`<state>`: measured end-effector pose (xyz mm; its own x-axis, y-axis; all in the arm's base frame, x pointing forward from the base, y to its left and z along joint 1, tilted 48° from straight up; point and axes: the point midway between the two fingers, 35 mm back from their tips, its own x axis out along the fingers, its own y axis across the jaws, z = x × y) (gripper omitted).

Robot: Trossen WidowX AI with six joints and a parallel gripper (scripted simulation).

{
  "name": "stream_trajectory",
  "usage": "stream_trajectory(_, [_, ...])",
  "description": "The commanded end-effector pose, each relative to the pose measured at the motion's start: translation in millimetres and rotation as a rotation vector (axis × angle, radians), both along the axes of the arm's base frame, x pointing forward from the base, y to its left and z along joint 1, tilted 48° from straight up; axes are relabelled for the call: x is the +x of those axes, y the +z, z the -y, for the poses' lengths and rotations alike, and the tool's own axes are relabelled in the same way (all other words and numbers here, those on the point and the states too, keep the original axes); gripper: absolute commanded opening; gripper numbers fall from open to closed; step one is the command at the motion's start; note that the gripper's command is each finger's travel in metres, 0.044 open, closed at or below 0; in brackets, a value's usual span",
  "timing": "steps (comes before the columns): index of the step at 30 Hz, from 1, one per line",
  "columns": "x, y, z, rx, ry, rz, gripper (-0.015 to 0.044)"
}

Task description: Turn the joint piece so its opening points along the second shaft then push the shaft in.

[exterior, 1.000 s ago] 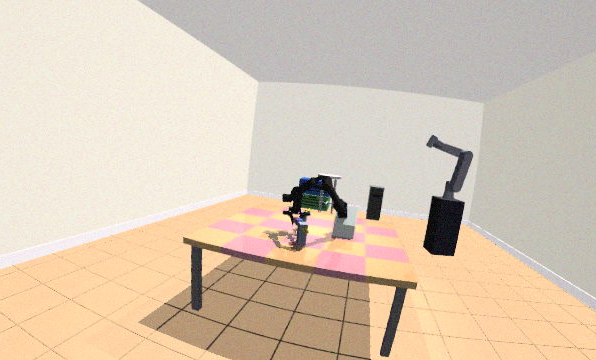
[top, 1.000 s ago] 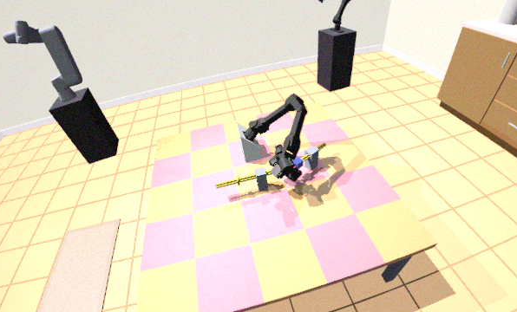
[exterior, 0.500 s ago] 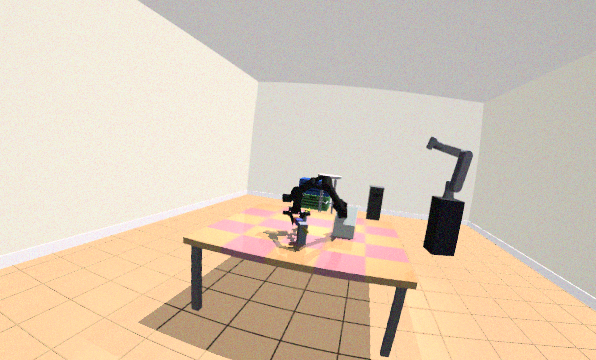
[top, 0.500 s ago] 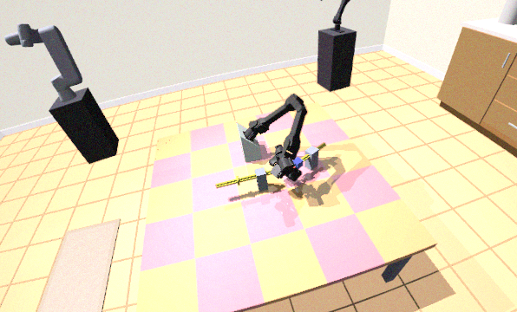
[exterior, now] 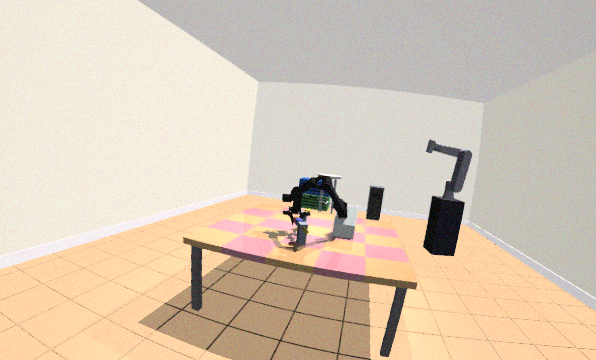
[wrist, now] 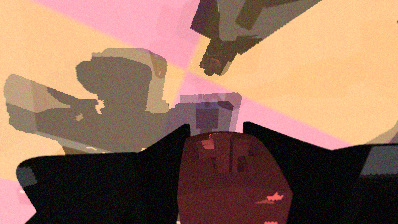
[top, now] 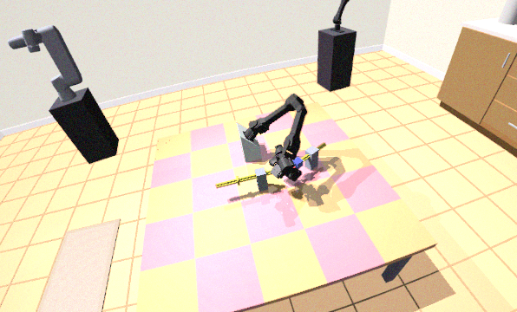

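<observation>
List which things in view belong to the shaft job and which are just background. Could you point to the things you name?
Job:
- gripper (top: pixel 291 172) (exterior: pixel 293 219) (wrist: pixel 216 128)
- red joint piece (wrist: pixel 232 175) between its fingers
- yellow shafts (top: pixel 225 184)
- grey blocks (top: pixel 261 181) (exterior: pixel 302 235)

Background:
- floor panel (top: pixel 82 264)
- wooden cabinet (top: pixel 480 74)
- grey arm (top: pixel 63 56) (exterior: pixel 461 170)

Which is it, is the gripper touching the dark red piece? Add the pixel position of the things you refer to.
Touching. The wrist view shows the dark red piece (wrist: pixel 232 172) between the gripper's (top: pixel 290 168) (exterior: pixel 298 219) (wrist: pixel 217 131) two black fingers, pressed at both sides.
</observation>
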<state>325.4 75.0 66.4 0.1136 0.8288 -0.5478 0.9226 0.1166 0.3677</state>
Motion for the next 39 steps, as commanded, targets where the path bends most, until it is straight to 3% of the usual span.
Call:
stream_trajectory(1, [0.0,0.3,-0.1,0.002,-0.001,-0.001,0.0182])
stream_trajectory(11, [0.0,0.3,-0.1,0.002,-0.001,-0.001,0.0182])
stream_trajectory(13, [0.0,0.0,0.0,0.0,0.0,0.0,0.0147])
stream_trajectory(18, [0.0,0.0,0.0,0.0,0.0,0.0,0.0147])
stream_trajectory(24, [0.0,0.0,0.0,0.0,0.0,0.0,0.0])
stream_trajectory(39, [-8.2,-0.9,2.9,-0.032,-0.133,-0.121,0.0])
